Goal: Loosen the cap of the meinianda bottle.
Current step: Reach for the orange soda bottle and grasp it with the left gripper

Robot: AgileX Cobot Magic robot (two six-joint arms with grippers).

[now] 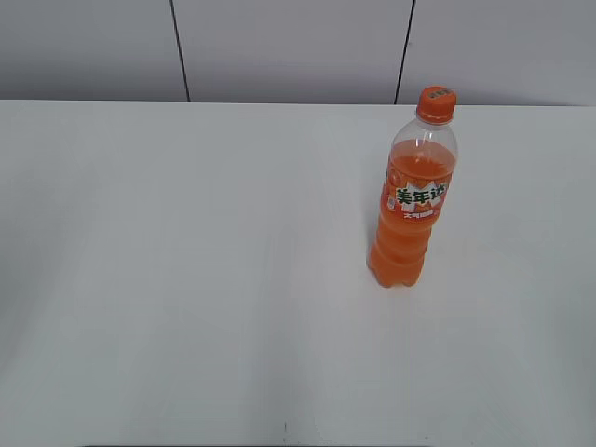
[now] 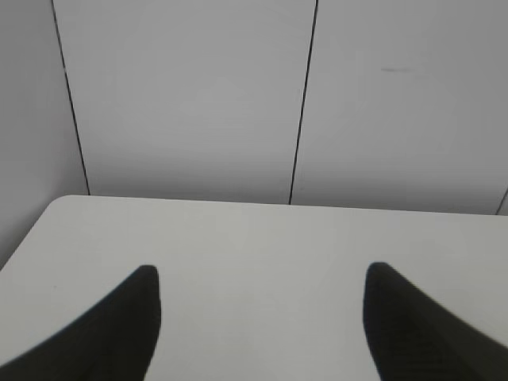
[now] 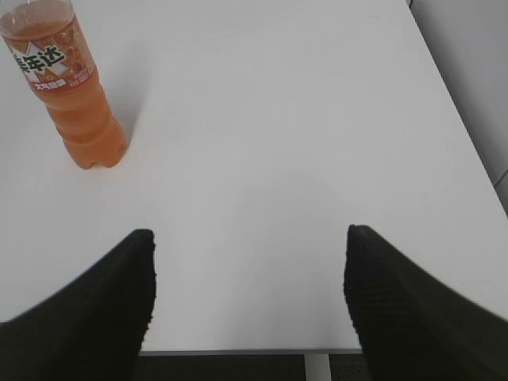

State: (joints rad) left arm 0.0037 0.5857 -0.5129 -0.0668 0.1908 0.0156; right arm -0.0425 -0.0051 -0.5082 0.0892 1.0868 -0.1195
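Observation:
The meinianda bottle (image 1: 413, 200) stands upright on the white table (image 1: 186, 279), right of centre, with orange soda, an orange label and a ridged lower body. Its orange ribbed cap (image 1: 436, 104) sits on the neck. The bottle's lower part also shows at the top left of the right wrist view (image 3: 67, 87); the cap is cut off there. My right gripper (image 3: 250, 246) is open and empty near the table's front edge, well short of the bottle. My left gripper (image 2: 262, 278) is open and empty over bare table; the bottle is out of that view. Neither gripper shows in the exterior view.
A grey panelled wall (image 1: 289, 47) with dark seams runs behind the table's far edge. The table's rounded far left corner (image 2: 59, 206) shows in the left wrist view. The table's right edge (image 3: 460, 127) and front edge (image 3: 238, 350) show in the right wrist view.

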